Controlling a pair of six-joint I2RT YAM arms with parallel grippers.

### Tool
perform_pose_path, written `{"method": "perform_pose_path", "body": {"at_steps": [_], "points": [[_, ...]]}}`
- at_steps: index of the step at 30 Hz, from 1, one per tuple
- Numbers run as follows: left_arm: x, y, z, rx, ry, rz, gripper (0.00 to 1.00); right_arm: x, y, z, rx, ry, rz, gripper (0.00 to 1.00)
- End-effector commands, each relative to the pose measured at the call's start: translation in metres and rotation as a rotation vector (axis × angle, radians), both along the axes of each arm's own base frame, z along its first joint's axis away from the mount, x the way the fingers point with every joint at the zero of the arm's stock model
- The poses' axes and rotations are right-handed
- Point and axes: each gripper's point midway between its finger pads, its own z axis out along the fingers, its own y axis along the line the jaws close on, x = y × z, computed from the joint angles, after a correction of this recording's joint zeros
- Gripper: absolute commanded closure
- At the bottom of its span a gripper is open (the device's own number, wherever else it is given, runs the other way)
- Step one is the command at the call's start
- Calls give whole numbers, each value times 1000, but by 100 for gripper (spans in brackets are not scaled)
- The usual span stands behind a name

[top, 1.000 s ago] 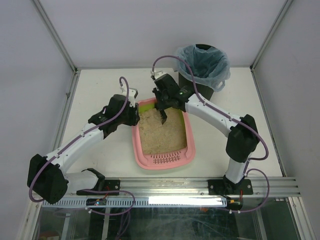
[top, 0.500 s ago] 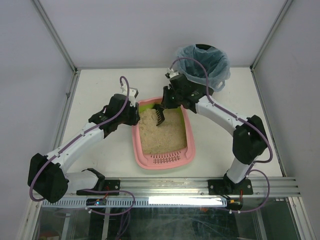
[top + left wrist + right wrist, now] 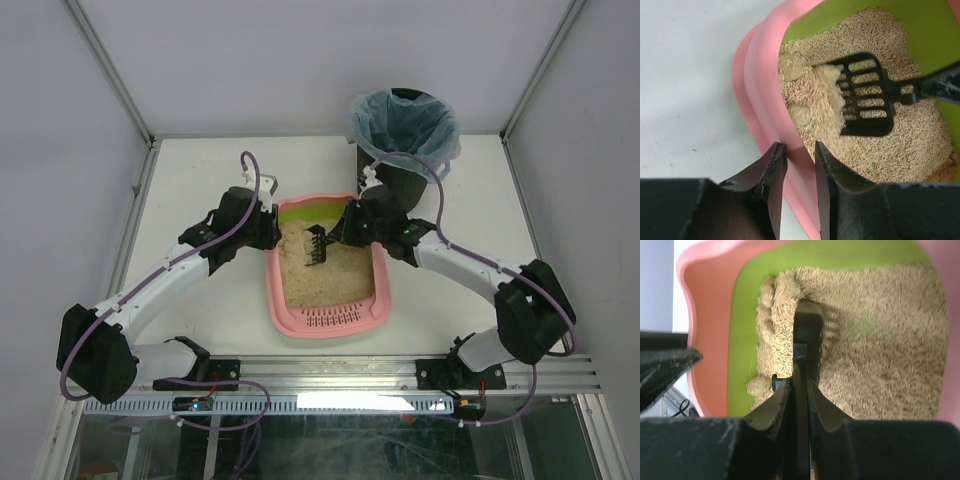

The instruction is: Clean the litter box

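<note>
The pink litter box [image 3: 326,322] with its lime-green inner wall and beige litter lies in the middle of the table. My left gripper [image 3: 268,232] is shut on its left rim [image 3: 757,75], one finger outside the wall and one inside. My right gripper [image 3: 347,232] comes in from the right and is shut on the handle of a black slotted scoop [image 3: 316,246]. The scoop head [image 3: 865,100] rests edge-down in the litter near the far left corner, against a pale clump [image 3: 826,76]. Two round clumps [image 3: 791,67] lie along the left wall. From the right wrist view the scoop [image 3: 807,332] stands edge-on.
A black bin [image 3: 405,130] lined with a pale blue bag stands at the back right, just behind the right arm. The box's slotted grille [image 3: 330,318] faces the near edge. Metal frame posts and white walls close in the table on three sides.
The right arm has swung down and to the right, its wrist now low over the box's right side. The scoop has turned and dropped into the litter. The left gripper has held still.
</note>
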Motion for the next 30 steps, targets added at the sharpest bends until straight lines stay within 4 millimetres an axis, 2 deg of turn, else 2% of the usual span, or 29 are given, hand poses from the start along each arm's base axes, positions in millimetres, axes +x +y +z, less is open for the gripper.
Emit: {"method": "perform_pose_path", "body": {"at_steps": [1, 3, 7, 13, 22, 24, 27, 28, 30], "points": [[-13, -22, -13, -39, 70, -108, 82, -23, 11, 48, 220, -57, 6, 100], [-13, -21, -12, -38, 68, -106, 82, -29, 4, 57, 264, -80, -23, 100], [-12, -19, -10, -35, 58, -97, 81, -34, -15, 59, 297, -107, -104, 100], [-11, -16, 0, -43, 26, -82, 72, -45, -41, 61, 320, -131, -188, 100], [-10, -14, 16, -71, -34, -67, 56, -66, -75, 64, 491, -148, -325, 100], [-9, -13, 18, -71, -43, -62, 55, -70, -74, 66, 535, -149, -312, 100], [-9, -12, 19, -74, -50, -60, 54, -78, -60, 74, 529, -148, -203, 100], [-9, -13, 20, -74, -52, -59, 54, -80, -62, 73, 517, -137, -205, 100], [-9, -12, 20, -75, -51, -60, 53, -73, -84, 71, 527, -170, -332, 100]]}}
